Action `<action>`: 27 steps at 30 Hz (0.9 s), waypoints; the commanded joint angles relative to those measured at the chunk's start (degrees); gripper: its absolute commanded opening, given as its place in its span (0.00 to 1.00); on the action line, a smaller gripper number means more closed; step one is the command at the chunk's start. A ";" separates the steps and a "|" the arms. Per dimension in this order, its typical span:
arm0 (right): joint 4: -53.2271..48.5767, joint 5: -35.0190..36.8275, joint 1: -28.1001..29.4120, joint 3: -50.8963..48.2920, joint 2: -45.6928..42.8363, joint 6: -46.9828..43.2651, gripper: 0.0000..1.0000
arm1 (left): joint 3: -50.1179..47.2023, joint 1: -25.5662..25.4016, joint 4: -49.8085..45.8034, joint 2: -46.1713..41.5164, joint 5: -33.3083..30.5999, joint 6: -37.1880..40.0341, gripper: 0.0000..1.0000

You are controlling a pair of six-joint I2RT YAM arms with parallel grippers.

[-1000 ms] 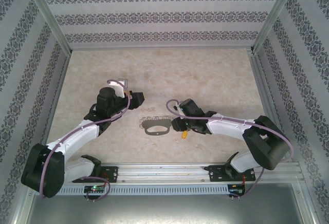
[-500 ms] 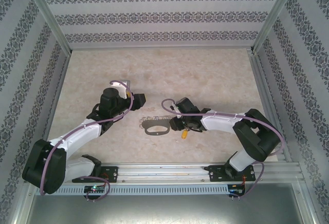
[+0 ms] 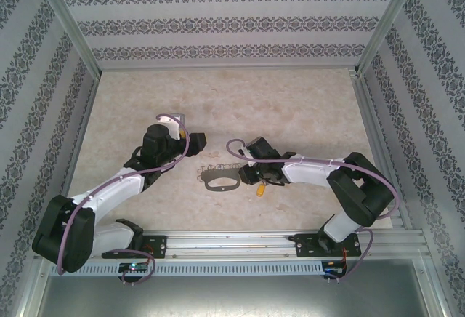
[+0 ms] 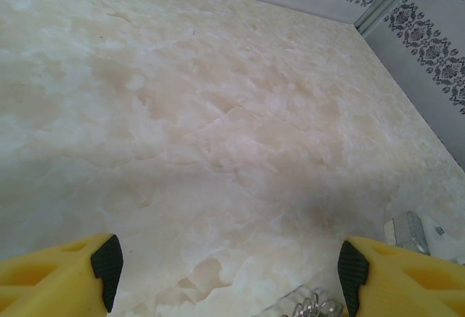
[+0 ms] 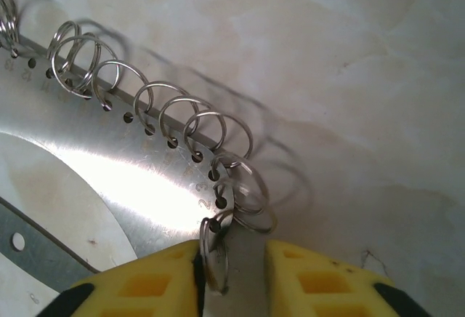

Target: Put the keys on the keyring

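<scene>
Right hand point(image 5: 232, 259), stretched out leftward, hangs low over the keyring point(image 5: 138, 179).

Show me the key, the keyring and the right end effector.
key point(image 3: 260, 190), top view, on its yellow part.
keyring point(image 5: 131, 179), right wrist view, on its flat metal plate.
right end effector point(image 5: 232, 262), right wrist view, midway between its yellow fingertips.

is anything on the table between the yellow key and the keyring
Nothing lies on the marble-look table between the small yellow-headed key and the dark grey oval metal keyring. The right gripper hovers over that keyring's end, straddling one silver ring.
</scene>
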 commanded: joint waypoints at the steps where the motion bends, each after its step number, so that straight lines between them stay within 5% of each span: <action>1: -1.12 0.58 0.44 -0.66 -1.49 -0.43 0.31 | 1.43 -0.67 1.73 0.15 -0.41 1.44 0.79; 19: -0.83 0.09 0.40 0.14 -0.48 -0.78 0.26 | 0.36 -0.66 2.20 -1.25 -0.99 2.10 0.80; 27: -1.09 -0.35 0.43 0.48 -0.41 -0.86 0.11 | 0.52 -0.68 2.65 -0.99 -0.99 2.53 0.80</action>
